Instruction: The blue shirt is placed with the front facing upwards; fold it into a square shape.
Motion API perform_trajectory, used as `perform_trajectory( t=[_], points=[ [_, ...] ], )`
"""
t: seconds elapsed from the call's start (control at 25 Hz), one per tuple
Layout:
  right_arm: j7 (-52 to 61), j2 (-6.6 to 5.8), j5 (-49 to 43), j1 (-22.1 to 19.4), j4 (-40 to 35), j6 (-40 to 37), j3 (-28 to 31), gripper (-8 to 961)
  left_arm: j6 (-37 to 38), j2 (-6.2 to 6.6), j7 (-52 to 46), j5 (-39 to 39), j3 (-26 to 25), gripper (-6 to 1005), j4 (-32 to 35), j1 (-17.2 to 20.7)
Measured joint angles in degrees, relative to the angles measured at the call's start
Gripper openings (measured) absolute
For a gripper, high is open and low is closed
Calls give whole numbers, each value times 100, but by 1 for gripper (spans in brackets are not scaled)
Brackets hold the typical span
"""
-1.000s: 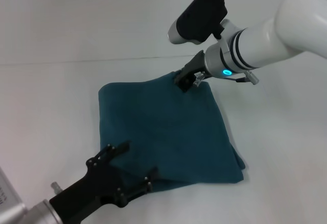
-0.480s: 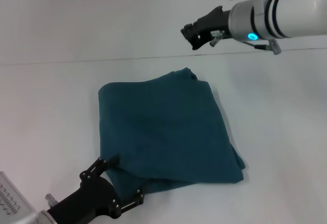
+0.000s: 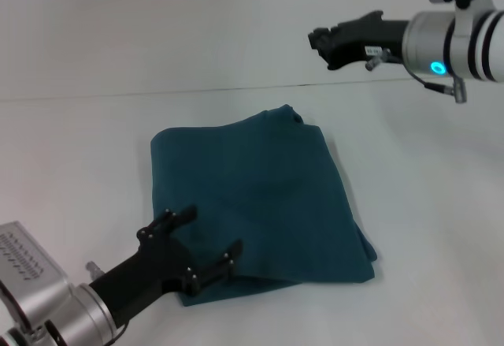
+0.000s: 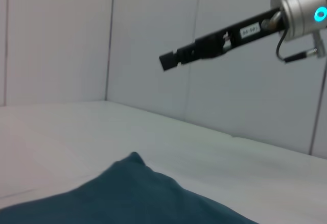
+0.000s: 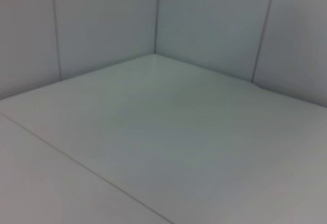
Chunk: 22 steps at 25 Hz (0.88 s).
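The blue shirt lies folded into a rough square in the middle of the white table, plain teal side up, and its far corner shows in the left wrist view. My left gripper is open at the shirt's near left corner, with its fingers spread over the cloth and nothing gripped. My right gripper hangs high above the table's far right, well clear of the shirt. From the left wrist view the right gripper shows as a thin dark bar in the air.
The white table stretches around the shirt on all sides. A seam line runs across its far part, and pale wall panels stand behind. The right wrist view holds only bare table and wall.
My right gripper came away from the shirt's far corner, then rose and drew away to the right. My left gripper dipped back, then came forward over the near left corner.
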Motion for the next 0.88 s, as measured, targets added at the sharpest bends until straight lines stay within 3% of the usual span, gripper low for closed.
perform_trajectory(
  t=[0.16, 0.28, 0.4, 0.48, 0.68, 0.88],
  points=[
    [-262, -83, 176, 25, 375, -194, 246, 65, 100, -1, 70, 43, 78, 934, 94, -3],
    [-149, -215, -9, 178, 417, -647, 298, 66, 106, -9, 121, 2, 65, 934, 102, 31],
    [244, -414, -665, 559, 435, -1311, 295, 141, 120, -6, 122, -65, 7, 934, 68, 41],
    [169, -446, -932, 719, 456, -1619, 388, 191, 175, -1, 122, -110, -76, 934, 46, 50],
    [-1194, -177, -427, 516, 443, -1574, 905, 360, 624, 0, 124, -396, -372, 934, 260, -11],
    [-1527, -140, -680, 710, 1202, -973, 894, 551, 794, 0, 131, -429, -476, 934, 464, -47]
  ],
)
